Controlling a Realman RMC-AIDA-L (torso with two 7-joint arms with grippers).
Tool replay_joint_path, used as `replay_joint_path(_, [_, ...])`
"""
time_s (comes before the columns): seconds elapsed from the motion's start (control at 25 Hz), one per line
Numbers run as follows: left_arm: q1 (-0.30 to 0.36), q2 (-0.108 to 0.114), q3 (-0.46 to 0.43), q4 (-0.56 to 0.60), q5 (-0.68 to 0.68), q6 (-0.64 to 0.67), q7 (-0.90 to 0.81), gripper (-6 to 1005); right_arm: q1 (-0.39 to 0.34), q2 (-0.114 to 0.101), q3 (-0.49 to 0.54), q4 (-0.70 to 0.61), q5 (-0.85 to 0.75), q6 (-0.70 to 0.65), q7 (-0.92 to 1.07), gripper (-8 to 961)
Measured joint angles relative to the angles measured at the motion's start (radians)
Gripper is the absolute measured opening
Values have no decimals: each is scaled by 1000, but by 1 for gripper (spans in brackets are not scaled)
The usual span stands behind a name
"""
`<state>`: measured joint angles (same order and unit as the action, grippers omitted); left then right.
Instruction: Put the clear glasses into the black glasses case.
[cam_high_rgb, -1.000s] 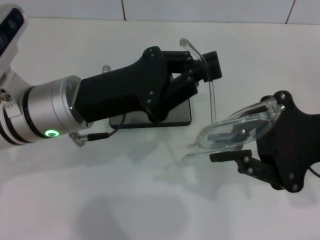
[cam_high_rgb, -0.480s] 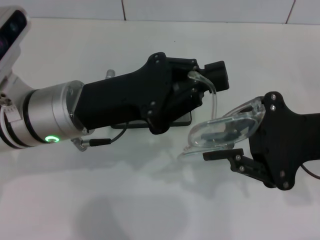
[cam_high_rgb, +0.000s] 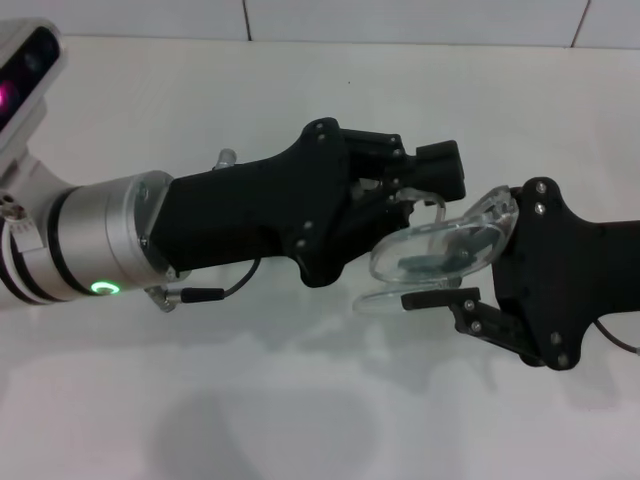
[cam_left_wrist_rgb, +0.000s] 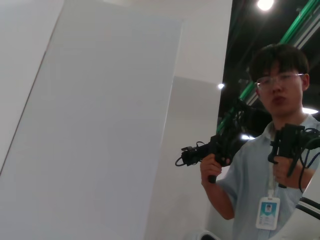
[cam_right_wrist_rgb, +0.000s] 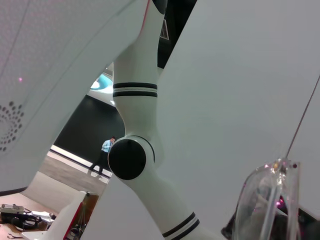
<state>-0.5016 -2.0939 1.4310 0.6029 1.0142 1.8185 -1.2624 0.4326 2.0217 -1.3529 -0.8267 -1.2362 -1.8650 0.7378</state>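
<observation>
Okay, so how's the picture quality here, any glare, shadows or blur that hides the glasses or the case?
Head view: even light, soft shadows on the table; the clear glasses read only by faint rim highlights between the left gripper and right gripper; the case is hidden. Left wrist view: ceiling lamps glare, pale wall featureless. Right wrist view: the lens sits close and blurred.

Black glasses case — hidden under left claw (cam_high_rgb: 405, 195).
</observation>
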Motion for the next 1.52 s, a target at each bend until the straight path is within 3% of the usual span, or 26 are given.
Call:
replay_joint_path(0.72, [12, 3, -4, -3, -16, 2, 10, 81, 3, 0, -7, -1, 1, 27, 3, 117])
replay_joint_path(0.92, [30, 19, -78, -24, -15, 0, 24, 81, -12, -4, -2, -11, 0, 25, 14, 117])
replay_joint_path(1.08, [101, 34, -171, -25, -1, 0, 27, 81, -15, -9, 29, -14, -3, 27, 75, 117])
replay_joint_path(1.28, [195, 63, -209, -3, 7, 0, 25, 82, -14, -10, 121, -108, -81, 87, 285, 117])
replay_joint_path(1.52, [274, 92, -212, 13, 57, 2, 23, 82, 52, -17, 149, -409, -436, 234, 773, 118])
